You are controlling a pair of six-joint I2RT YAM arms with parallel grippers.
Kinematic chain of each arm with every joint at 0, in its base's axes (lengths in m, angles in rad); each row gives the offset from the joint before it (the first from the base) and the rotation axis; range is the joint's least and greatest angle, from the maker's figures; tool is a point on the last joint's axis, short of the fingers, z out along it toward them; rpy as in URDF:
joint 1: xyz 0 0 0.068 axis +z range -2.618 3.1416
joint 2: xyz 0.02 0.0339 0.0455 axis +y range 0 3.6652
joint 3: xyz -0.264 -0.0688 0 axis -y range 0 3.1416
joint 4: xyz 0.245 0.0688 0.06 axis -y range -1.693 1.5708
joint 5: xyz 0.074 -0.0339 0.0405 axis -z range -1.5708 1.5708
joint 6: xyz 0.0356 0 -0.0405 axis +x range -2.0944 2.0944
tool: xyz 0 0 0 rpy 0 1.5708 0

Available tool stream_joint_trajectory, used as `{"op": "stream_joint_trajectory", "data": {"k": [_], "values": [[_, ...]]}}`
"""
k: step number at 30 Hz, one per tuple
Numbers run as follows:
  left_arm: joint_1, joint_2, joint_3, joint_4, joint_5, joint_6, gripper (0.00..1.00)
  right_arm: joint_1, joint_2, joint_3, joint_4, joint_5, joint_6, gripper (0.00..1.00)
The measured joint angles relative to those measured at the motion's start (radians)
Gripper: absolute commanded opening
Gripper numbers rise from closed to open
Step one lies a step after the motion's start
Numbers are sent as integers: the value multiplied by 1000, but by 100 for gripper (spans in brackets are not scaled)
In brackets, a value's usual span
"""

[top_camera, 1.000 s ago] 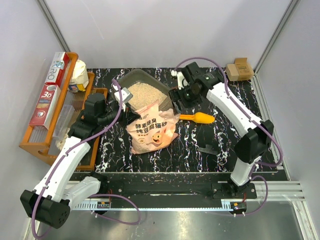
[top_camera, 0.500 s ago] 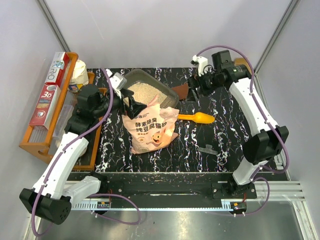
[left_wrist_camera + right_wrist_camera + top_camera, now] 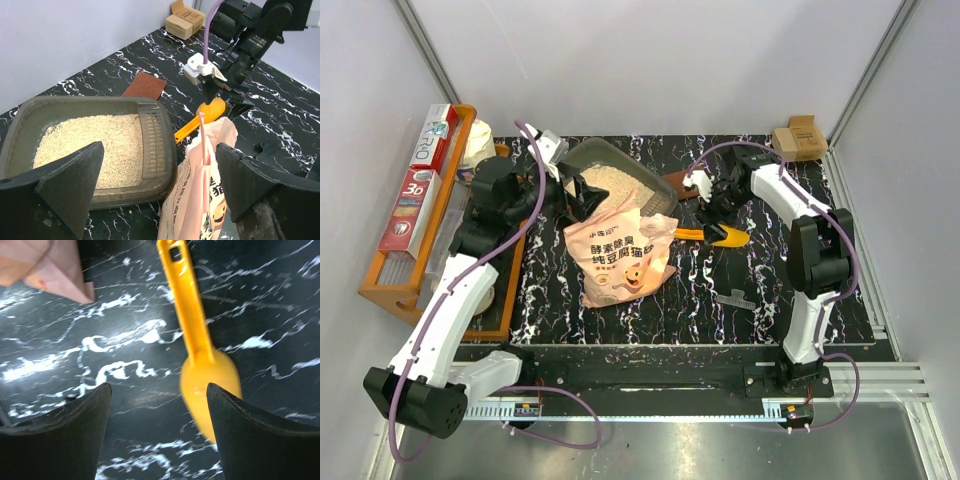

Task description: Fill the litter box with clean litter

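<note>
Beige clean litter [image 3: 95, 147] already covered most of the floor of the litter box [image 3: 156, 142], with a bare strip at 1 end. The box sat toward the far side of the black marbled table [image 3: 770, 280], a bit left of centre.

So here's what had just changed. 1 second back, the left gripper [image 3: 160, 147] was pinched shut at the mouth of the pink bag [image 3: 620, 260], right by the tub. Now its jaws were spread wide with nothing in them, hovering well above the box's near rim. The bag had been let go and was slumped against the near edge of the box.

The right gripper [image 3: 157, 390] had also left the bag top, swung out to the right, then come down over the yellow scoop [image 3: 197, 340]. Its jaws were parted, and the scoop was lying flat on the table beneath them, not grabbed.

My read: pouring was done, and spreading the litter with the scoop looked like the next job.

Writing-wise, the bag had 2 lines of Chinese characters over a cartoon pig; I think it said tofu cat litter. In the orange rack [image 3: 390, 285] at the left, a red carton read "3D", and the white one behind looked like "RIO", not sure. A cardboard box [image 3: 798, 138] sat in the far right corner, no text I could read.
</note>
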State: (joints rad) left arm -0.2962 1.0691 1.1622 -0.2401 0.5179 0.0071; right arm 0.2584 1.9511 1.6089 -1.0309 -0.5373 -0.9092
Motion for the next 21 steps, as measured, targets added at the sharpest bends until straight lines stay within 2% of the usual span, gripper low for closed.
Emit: {"op": "stream_joint_trajectory", "data": {"k": [9, 10, 11, 14, 15, 18, 21], "values": [[50, 3, 1, 9, 23, -32, 97, 48, 152, 10, 169, 71, -198, 76], [49, 6, 1, 7, 26, -31, 97, 58, 172, 9, 181, 80, -211, 72], [48, 9, 1, 5, 28, -30, 97, 66, 186, 6, 193, 87, -220, 60], [47, 21, 3, -1, 29, -26, 97, 78, 192, 0, 227, 109, -242, 40], [47, 26, 5, -2, 29, -26, 97, 80, 192, -3, 237, 113, -243, 28], [47, 35, 9, -2, 31, -26, 96, 80, 175, -33, 266, 112, -246, 14], [47, 43, 10, 3, 45, -26, 94, 69, 132, -97, 300, 121, -243, 7]]}}
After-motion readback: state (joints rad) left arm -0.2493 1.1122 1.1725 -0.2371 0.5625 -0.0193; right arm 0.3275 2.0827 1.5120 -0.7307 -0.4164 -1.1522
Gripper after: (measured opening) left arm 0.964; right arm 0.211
